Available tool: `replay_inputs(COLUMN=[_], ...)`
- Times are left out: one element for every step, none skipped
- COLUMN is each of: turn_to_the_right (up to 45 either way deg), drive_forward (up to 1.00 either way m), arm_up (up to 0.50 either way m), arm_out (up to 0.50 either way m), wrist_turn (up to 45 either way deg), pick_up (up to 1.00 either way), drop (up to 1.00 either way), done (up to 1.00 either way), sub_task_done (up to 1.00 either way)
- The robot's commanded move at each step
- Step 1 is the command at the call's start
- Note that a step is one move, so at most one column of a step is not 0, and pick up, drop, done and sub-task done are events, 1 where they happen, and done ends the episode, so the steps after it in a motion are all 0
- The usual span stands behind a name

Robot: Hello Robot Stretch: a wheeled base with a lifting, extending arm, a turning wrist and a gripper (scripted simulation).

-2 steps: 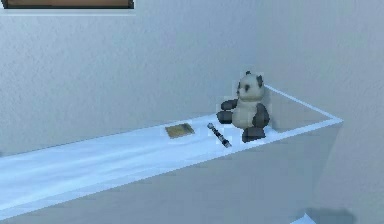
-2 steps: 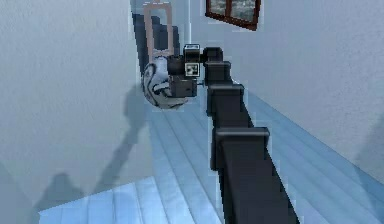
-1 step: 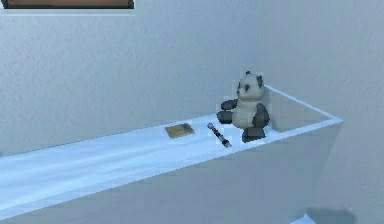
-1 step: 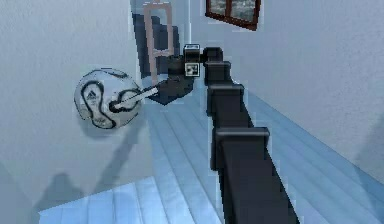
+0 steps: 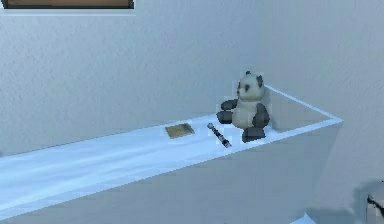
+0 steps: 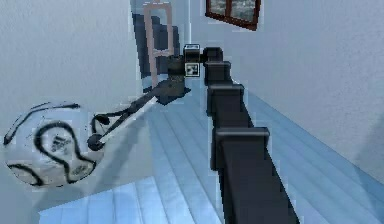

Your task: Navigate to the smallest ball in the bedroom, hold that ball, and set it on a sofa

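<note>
I see gripper (image 6: 100, 133) holding ball (image 6: 50, 145) clear of floor (image 6: 170, 195), arm (image 6: 235, 130) stretched out; turning base could knock ball against white ledge (image 5: 100, 160), dropping it before sofa

The ball (image 6: 48, 145) is white with curved black bands, the gripper (image 6: 100, 132) and arm (image 6: 240, 140) are dark grey to black, and the two white squares (image 6: 191, 62) carry black marks. The floor (image 6: 310, 160) is pale blue with faint plank lines, and the window frame (image 6: 233, 10) is reddish brown. On the whitish-blue ledge (image 5: 100, 160), the toy panda (image 5: 248, 105) is black and white, the flat square (image 5: 180, 130) is tan, and the stick (image 5: 218, 134) is black with pale bands, against a pale bluish wall (image 5: 120, 70).
</note>
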Motion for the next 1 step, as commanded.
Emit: replay_inputs(turn_to_the_right=[0.0], drive_forward=[0.00], arm_up=[0.00], arm_out=[0.00], wrist_turn=[-27.0], pick_up=[0.00], drop=[0.00], done=[0.00], sub_task_done=[0.00])
